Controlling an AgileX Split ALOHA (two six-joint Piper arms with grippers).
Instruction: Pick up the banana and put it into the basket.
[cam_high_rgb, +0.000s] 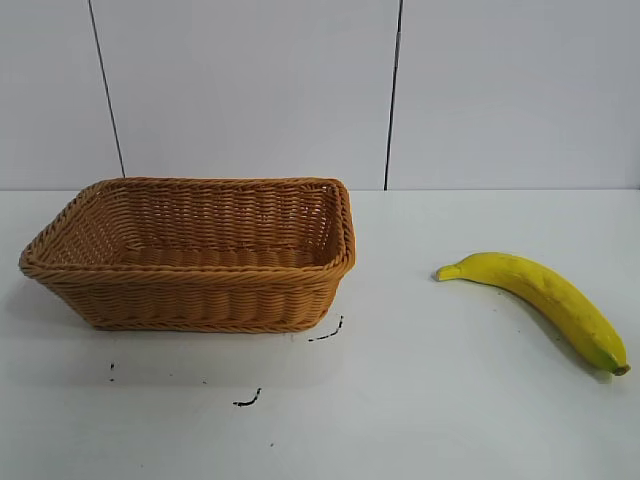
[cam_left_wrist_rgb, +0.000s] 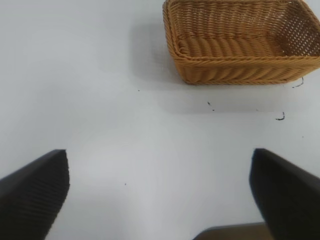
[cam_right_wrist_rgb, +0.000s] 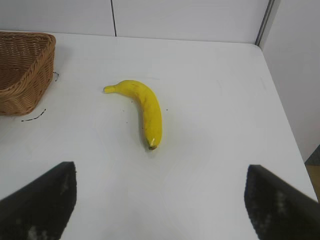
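Observation:
A curved yellow banana lies flat on the white table at the right of the exterior view, also visible ahead of the right wrist camera as the banana. The tan woven basket stands on the table at the left, empty inside. Neither arm appears in the exterior view. My right gripper hangs open over bare table, short of the banana's brown tip, holding nothing. My left gripper is open too, over bare table, with the basket some way ahead of it.
Small black marks dot the table in front of the basket. A white panelled wall closes the back. The table's edge runs past the banana on the side away from the basket.

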